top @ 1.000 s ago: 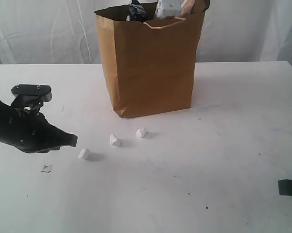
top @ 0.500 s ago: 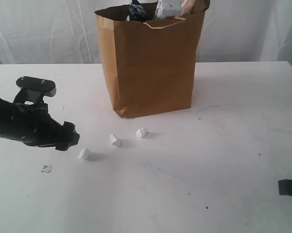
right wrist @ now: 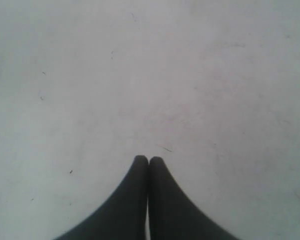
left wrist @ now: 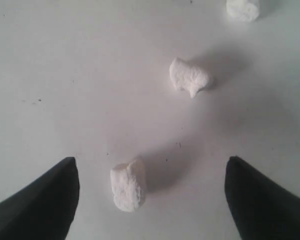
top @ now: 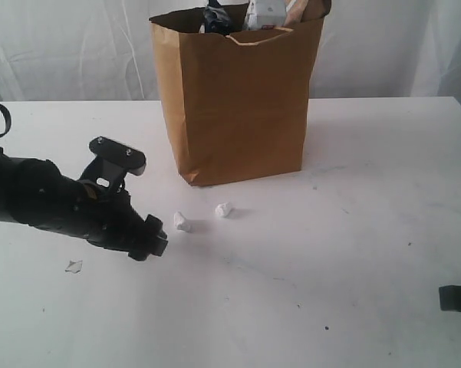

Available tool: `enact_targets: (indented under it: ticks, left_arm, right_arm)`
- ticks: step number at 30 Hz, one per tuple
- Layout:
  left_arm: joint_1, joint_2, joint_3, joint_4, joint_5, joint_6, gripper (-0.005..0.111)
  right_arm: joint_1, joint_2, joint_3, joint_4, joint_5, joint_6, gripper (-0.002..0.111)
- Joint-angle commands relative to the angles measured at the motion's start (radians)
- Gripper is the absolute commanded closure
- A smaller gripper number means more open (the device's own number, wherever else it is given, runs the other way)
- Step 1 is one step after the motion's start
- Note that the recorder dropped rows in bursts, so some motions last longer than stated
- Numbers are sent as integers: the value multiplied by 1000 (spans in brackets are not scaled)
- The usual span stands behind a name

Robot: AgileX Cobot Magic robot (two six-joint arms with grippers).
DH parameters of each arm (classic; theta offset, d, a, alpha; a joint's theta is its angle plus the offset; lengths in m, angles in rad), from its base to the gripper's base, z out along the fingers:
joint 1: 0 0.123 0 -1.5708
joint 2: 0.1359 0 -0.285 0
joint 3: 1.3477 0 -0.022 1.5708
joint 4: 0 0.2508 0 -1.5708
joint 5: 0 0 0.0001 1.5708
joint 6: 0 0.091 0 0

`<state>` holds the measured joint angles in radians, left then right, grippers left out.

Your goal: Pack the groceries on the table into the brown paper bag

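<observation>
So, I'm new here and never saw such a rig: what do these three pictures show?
It is a robot with two black arms, each ending in a two-fingered gripper. The wide picture comes from a camera off the arms: a brown paper bag stands on a white table, grocery tops poking out. The other two come from wrist cameras, looking past the fingers. The left gripper is open, holding nothing; a small white lump lies on the table between its fingers, and two more lumps lie nearby. The right gripper is shut and empty above the table.
</observation>
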<state>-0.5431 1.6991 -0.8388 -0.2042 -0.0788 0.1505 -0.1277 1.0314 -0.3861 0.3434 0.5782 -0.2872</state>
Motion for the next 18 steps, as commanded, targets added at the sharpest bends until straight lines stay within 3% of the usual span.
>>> enact_targets:
  ticks: [1, 5, 14, 18]
  left_arm:
    - [-5, 26, -3, 4, 28, 6, 26]
    - [-5, 29, -3, 4, 20, 6, 36]
    - [-5, 29, -3, 4, 27, 6, 107]
    - [5, -28, -3, 4, 32, 7, 107]
  right_arm:
    - [-1, 0, 8, 4, 9, 3, 108]
    - [-1, -2, 8, 4, 11, 3, 108]
    - [-1, -2, 8, 4, 11, 3, 108]
    - [-1, -2, 8, 4, 11, 3, 108]
